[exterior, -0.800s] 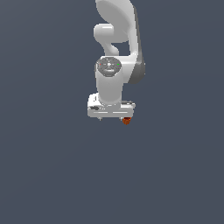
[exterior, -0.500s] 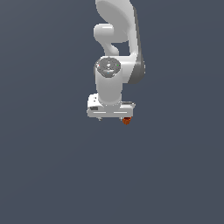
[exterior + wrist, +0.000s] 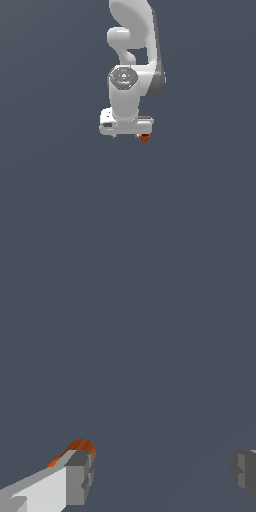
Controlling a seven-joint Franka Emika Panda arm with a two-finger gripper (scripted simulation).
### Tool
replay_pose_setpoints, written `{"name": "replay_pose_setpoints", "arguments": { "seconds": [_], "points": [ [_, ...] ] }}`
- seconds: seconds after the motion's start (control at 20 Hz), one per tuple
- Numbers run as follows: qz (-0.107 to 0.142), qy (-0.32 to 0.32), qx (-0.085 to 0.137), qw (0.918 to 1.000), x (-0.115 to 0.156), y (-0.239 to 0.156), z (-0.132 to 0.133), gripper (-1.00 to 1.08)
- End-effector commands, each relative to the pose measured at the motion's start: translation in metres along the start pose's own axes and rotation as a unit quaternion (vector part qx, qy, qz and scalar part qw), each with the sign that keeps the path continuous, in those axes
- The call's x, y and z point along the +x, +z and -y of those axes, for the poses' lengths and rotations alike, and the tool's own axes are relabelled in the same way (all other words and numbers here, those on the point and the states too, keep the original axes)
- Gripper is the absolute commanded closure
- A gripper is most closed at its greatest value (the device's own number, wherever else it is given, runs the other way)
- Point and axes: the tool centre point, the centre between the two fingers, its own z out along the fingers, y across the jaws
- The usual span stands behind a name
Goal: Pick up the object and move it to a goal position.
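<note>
The object [image 3: 145, 138] is a tiny orange-red piece that shows just below the white hand's corner on the exterior view's right. My gripper [image 3: 127, 134] points down and hangs from the white arm, with the object off to its side rather than between the fingers. In the wrist view the gripper [image 3: 162, 471] stands open, its two grey fingertips far apart. The object [image 3: 80, 446] peeks out from behind one fingertip [image 3: 77, 481], outside the gap. Nothing lies between the fingers.
A plain dark grey-blue surface [image 3: 200, 200] fills both views. No other objects, containers or edges show.
</note>
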Motion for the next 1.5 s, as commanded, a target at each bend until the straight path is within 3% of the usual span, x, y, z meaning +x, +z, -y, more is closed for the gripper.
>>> {"name": "replay_pose_setpoints", "arguments": {
  "seconds": [0.0, 0.9, 1.45],
  "points": [
    [-0.001, -0.004, -0.001, 1.0, -0.002, 0.003, 0.005, -0.92],
    [-0.032, -0.077, -0.007, 0.9965, -0.059, 0.058, 0.084, -0.92],
    [-0.037, -0.091, -0.007, 0.9952, -0.072, 0.067, 0.097, -0.92]
  ]
}}
